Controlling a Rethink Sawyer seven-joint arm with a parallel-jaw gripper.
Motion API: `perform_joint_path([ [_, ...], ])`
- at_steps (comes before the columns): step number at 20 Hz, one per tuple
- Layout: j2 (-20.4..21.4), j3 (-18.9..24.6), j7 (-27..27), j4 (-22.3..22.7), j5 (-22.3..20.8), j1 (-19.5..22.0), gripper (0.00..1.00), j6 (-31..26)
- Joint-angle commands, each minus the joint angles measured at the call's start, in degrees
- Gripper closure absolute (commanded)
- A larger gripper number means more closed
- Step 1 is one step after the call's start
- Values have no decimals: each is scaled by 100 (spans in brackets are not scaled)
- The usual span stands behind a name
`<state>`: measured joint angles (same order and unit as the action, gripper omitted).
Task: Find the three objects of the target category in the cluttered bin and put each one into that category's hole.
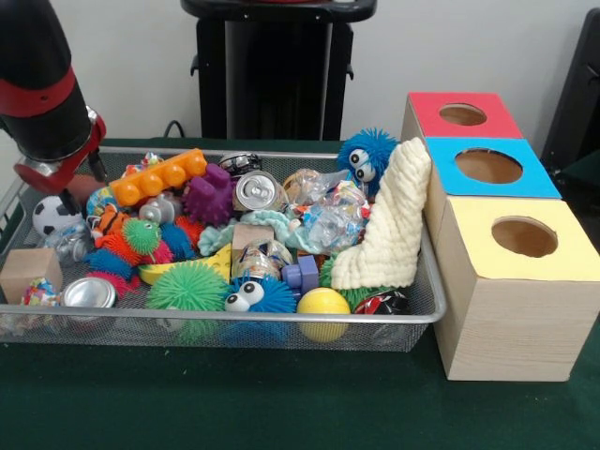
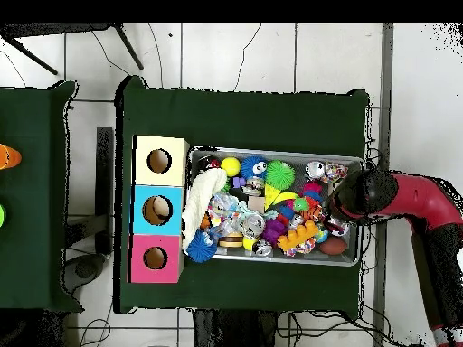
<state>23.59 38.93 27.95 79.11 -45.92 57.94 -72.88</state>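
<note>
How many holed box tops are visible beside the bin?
3, in a row next to the bin: red top farthest from the front camera, blue top in the middle, yellow top nearest.

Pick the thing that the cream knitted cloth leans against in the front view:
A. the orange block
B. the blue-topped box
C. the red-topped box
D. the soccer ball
B: the cream knitted cloth rises out of the bin at the end beside the boxes, and its upper edge rests on the side of the blue-topped box.
</note>
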Motion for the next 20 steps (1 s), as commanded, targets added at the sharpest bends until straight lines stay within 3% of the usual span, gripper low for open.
perform_joint_path([
  [1,-350,484,-1854,292,-8,77,0,539],
  [11,-574,553,-1953,144,-142,166,0,883],
  [20,-717,356,-2032,-190,-377,99,0,908],
])
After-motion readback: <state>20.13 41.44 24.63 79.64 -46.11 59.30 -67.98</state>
